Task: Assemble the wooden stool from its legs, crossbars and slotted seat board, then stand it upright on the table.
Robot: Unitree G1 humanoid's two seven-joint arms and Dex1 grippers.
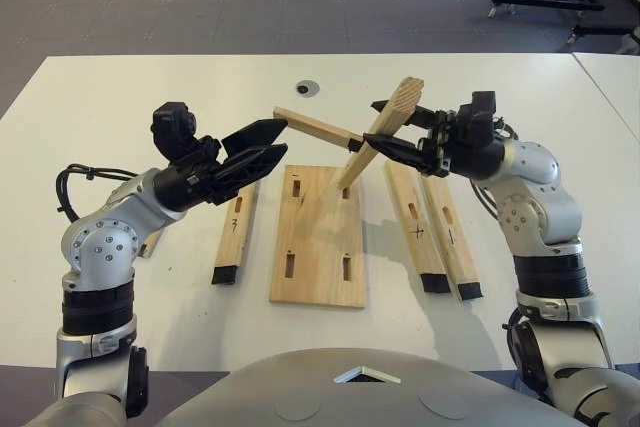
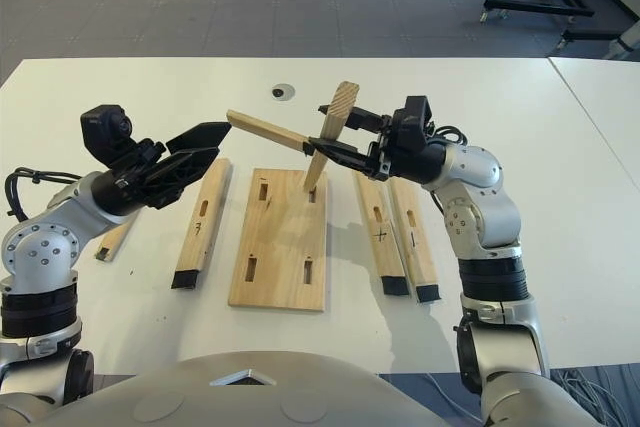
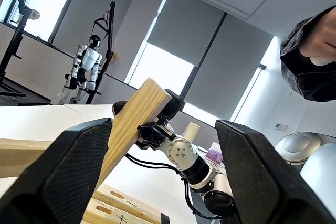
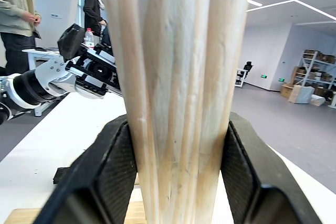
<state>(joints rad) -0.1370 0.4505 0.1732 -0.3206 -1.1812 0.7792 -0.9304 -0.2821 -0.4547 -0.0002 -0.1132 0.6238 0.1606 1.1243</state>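
The slotted seat board (image 1: 318, 252) lies flat in the middle of the table. A wooden leg (image 1: 400, 102) leans over it, its lower end at the board's far right slot, and my right gripper (image 1: 385, 129) is shut on it (image 4: 178, 103). A crossbar (image 1: 315, 127) sticks out leftward from the leg's middle, up in the air. My left gripper (image 1: 283, 139) is open at the crossbar's free end, its upper finger just under the wood. In the left wrist view the fingers (image 3: 68, 171) stand wide apart with the crossbar (image 3: 16, 156) outside them.
One leg (image 1: 235, 232) lies left of the board and two more (image 1: 415, 222) (image 1: 450, 237) lie to its right. A short wooden piece (image 1: 150, 242) lies under my left arm. A round grommet (image 1: 307, 88) sits at the table's far middle.
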